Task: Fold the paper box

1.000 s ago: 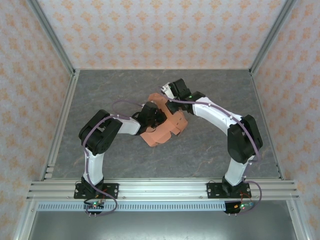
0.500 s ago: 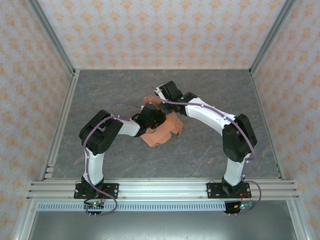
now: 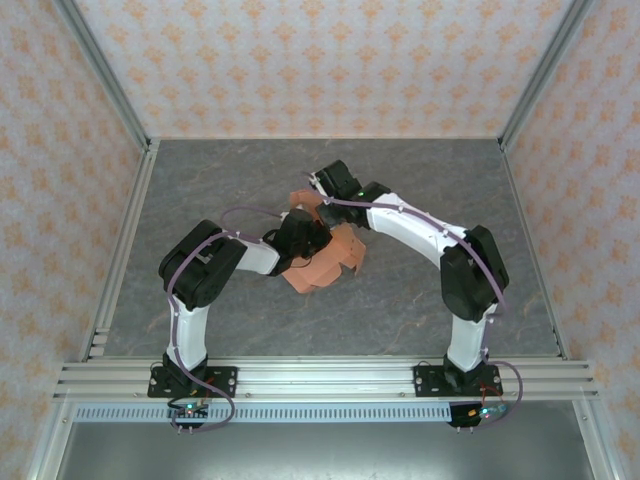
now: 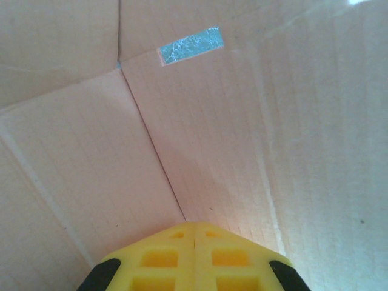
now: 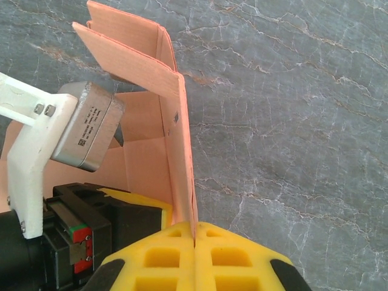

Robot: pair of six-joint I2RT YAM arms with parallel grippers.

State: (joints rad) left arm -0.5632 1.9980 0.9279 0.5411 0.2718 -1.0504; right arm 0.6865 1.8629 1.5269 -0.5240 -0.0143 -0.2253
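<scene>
Top view — shows the paper box (image 3: 330, 262), salmon-orange and only partly folded, lying near the middle of the grey marbled table (image 3: 200, 190), between the two arms and partly beneath them. Places the left gripper (image 3: 305, 240) over the box's near-left part and the right gripper (image 3: 322, 200) at its far edge, beside raised flaps.

Left wrist view. Shows the left gripper (image 4: 194, 227) with yellow fingers pressed together, tips against the box's inner card, with crease lines and a small slot (image 4: 191, 45) ahead. Cannot tell whether any card is caught between them.

Right wrist view — shows the right gripper (image 5: 194, 233) pinching an upright panel of the box (image 5: 176, 115), the panel's edge running straight into the seam between the fingers. Shows the left arm's grey wrist block (image 5: 85, 130) just left of that panel, over the box floor, with bare table to the right.
</scene>
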